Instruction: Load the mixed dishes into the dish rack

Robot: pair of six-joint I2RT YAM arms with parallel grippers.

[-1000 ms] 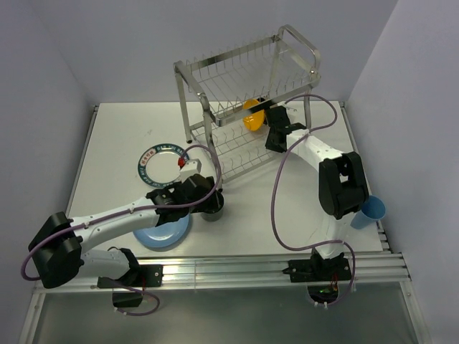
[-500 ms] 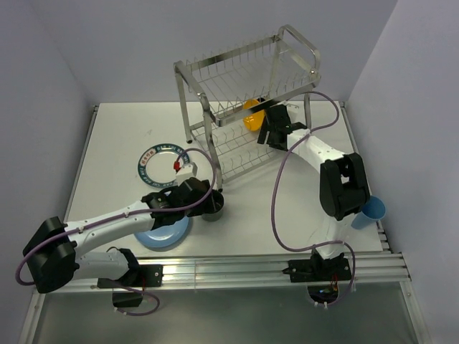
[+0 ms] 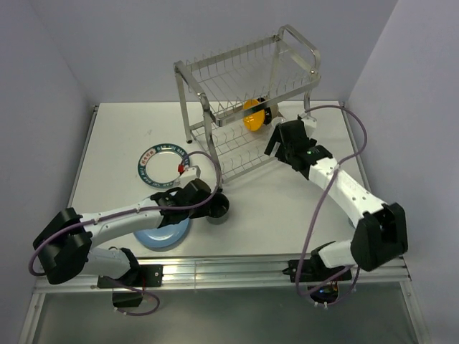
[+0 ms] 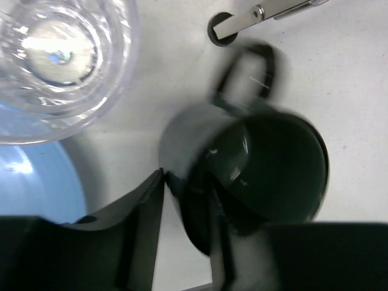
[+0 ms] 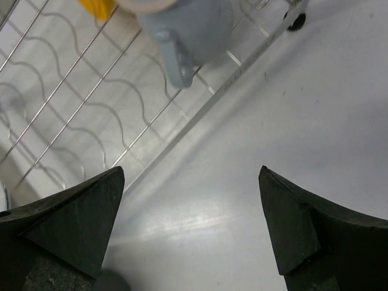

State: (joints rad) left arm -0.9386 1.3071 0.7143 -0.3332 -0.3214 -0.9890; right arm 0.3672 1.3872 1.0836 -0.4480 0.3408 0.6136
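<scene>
The dish rack (image 3: 247,68) stands at the back, with the orange bowl (image 3: 251,115) on its lower shelf. In the right wrist view a pale grey-blue mug (image 5: 188,27) rests on the rack's wire shelf (image 5: 73,103). My right gripper (image 3: 276,147) (image 5: 191,173) is open and empty, just outside the rack over bare table. My left gripper (image 3: 208,203) (image 4: 188,200) is shut on the rim of the dark mug (image 3: 217,208) (image 4: 267,170), one finger inside it and one outside. A clear glass (image 4: 57,54) stands beside it, next to the light blue plate (image 3: 161,233) (image 4: 30,188).
The white plate with the green patterned rim (image 3: 161,163) lies left of the rack. A rack foot (image 4: 224,27) stands just beyond the dark mug's handle. Walls close the table on the left, back and right.
My right gripper opened, left the grey-blue mug on the lower shelf and drew back out of the rack. My left gripper closed on the dark mug's rim.
</scene>
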